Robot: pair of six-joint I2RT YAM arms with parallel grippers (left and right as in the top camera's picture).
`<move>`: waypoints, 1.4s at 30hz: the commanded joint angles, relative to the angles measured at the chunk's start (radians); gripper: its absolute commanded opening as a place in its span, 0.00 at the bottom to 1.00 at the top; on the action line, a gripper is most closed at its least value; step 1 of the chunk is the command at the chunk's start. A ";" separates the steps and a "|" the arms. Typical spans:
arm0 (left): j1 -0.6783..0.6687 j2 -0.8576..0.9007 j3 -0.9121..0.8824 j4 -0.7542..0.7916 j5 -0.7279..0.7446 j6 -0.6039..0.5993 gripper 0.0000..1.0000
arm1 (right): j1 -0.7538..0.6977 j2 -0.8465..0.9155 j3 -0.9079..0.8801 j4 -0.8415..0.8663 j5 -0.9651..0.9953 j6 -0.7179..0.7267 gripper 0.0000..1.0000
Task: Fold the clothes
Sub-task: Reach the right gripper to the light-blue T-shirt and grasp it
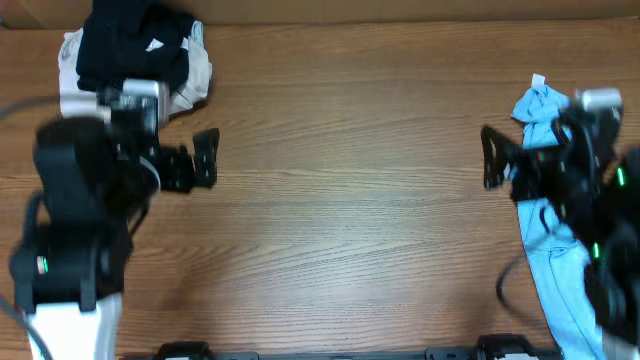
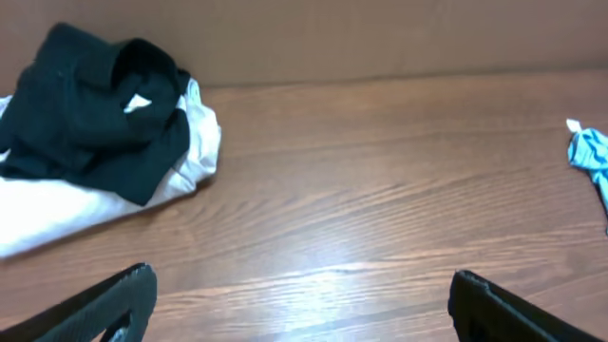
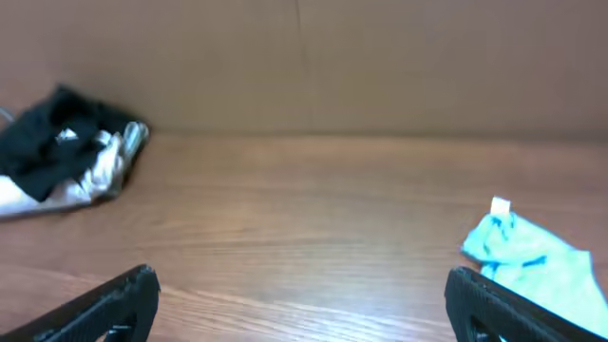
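The light sky-blue T-shirt (image 1: 552, 250) lies bunched in a long strip along the table's right edge, its white neck tag at the far end. Much of it is hidden under my right arm. It also shows in the right wrist view (image 3: 537, 261) and at the right edge of the left wrist view (image 2: 591, 152). My right gripper (image 1: 492, 158) is open and empty, just left of the shirt, above bare wood. My left gripper (image 1: 205, 157) is open and empty at the left, far from the shirt.
A black garment (image 1: 132, 45) lies on a cream-white garment (image 1: 195, 75) at the table's back left corner, just behind my left arm. A brown wall runs along the table's far edge. Black fixtures sit along the front edge (image 1: 330, 352).
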 commanded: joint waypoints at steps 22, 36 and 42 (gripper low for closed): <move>0.003 0.401 0.134 -0.002 0.209 0.076 1.00 | -0.433 0.738 0.034 -0.077 0.107 0.378 0.99; 0.004 0.401 0.134 0.005 0.209 0.075 1.00 | -0.441 1.018 0.034 0.056 0.108 0.359 0.86; 0.004 0.401 0.134 0.005 0.209 0.075 1.00 | -0.441 1.058 0.032 0.086 0.119 0.333 0.66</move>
